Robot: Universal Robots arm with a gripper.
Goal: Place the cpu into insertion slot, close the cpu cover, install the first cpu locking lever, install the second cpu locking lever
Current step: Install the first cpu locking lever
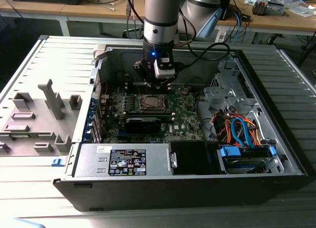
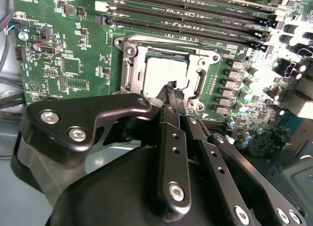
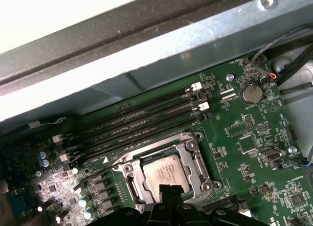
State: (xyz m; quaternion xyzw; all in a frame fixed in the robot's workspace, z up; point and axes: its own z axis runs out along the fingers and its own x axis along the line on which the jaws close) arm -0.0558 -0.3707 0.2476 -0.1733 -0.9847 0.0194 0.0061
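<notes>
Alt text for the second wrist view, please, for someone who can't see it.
The gripper, jaws shut, has its tips at one edge of the insertion slot, where the cpu lies under the closed cpu cover. Green circuit board with long memory slots surrounds it.

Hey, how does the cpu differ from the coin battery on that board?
The cpu is square; the coin battery is round. The cpu looks larger and sits framed by the cpu cover; the coin battery has no such frame. Both are silvery and lie flat on the green board.
</notes>
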